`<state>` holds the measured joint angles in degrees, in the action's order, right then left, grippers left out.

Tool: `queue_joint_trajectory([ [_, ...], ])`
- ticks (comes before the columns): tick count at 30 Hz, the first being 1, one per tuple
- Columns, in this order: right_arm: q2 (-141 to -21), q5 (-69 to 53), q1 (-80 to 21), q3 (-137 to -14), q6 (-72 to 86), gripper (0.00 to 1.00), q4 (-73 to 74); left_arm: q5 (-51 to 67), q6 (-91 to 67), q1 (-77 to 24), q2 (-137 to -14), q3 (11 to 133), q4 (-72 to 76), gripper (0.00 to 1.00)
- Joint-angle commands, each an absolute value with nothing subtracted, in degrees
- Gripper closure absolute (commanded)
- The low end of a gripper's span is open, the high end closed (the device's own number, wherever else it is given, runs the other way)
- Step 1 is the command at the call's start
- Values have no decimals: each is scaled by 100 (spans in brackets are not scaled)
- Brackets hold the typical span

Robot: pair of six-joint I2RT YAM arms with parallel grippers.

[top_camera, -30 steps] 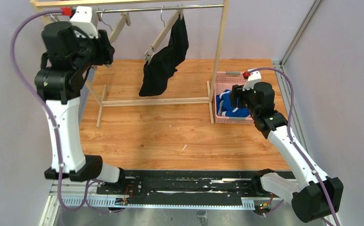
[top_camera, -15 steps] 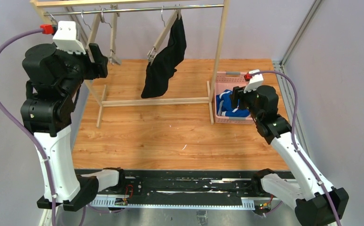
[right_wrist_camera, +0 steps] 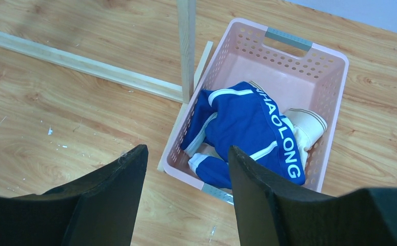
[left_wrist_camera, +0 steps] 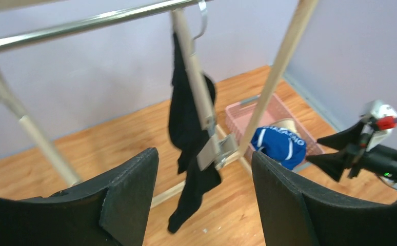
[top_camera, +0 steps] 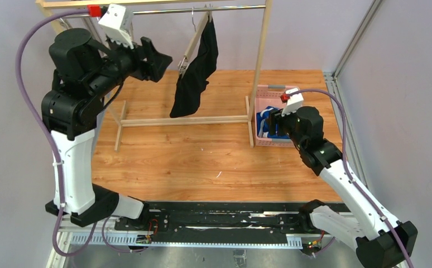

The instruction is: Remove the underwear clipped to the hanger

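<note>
While the clothes rack [top_camera: 261,67] carries several wooden hangers [left_wrist_camera: 200,102] on its rail, the pink basket [right_wrist_camera: 309,59] sits against the foot of the rack's right post. The black underwear [top_camera: 194,75] hangs clipped to one hanger. The blue underwear [right_wrist_camera: 242,123] lies in the basket, the cream underwear [right_wrist_camera: 304,125] tucked beside it. The left gripper [left_wrist_camera: 204,159] hovers before that hanger, fingers spread wide, empty. The right gripper [right_wrist_camera: 187,151] hangs by the basket, equally wide and empty.
</note>
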<state>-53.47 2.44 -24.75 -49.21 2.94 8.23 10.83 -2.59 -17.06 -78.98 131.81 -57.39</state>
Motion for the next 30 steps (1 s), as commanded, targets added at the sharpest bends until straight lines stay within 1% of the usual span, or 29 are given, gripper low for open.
queue_joint_trajectory([
  [1,-5257,539,-2743,-4877,157,40,892,840,-225,-2363,-8444,13878,-5573,25],
  [5,-5263,601,-2880,-4764,123,40,829,730,-167,-2736,-8875,14167,-5474,25],
  [8,-5290,624,-2953,-4729,124,40,826,739,-170,-2834,-9026,14042,-5353,25],
  [21,-5240,519,-3180,-4576,53,40,708,8,77,-2925,-9253,13607,-4865,23],
  [23,-5268,537,-3221,-4577,46,40,720,-52,79,-2922,-9297,13594,-4801,28],
  [25,-5258,589,-3263,-4572,44,40,736,-86,115,-2923,-9364,13613,-4798,38],
  [27,-5220,608,-3293,-4574,30,40,746,-161,155,-2926,-9418,13595,-4799,42],
  [30,-5163,606,-3306,-4544,14,40,732,-350,195,-2926,-9500,13632,-4814,52],
])
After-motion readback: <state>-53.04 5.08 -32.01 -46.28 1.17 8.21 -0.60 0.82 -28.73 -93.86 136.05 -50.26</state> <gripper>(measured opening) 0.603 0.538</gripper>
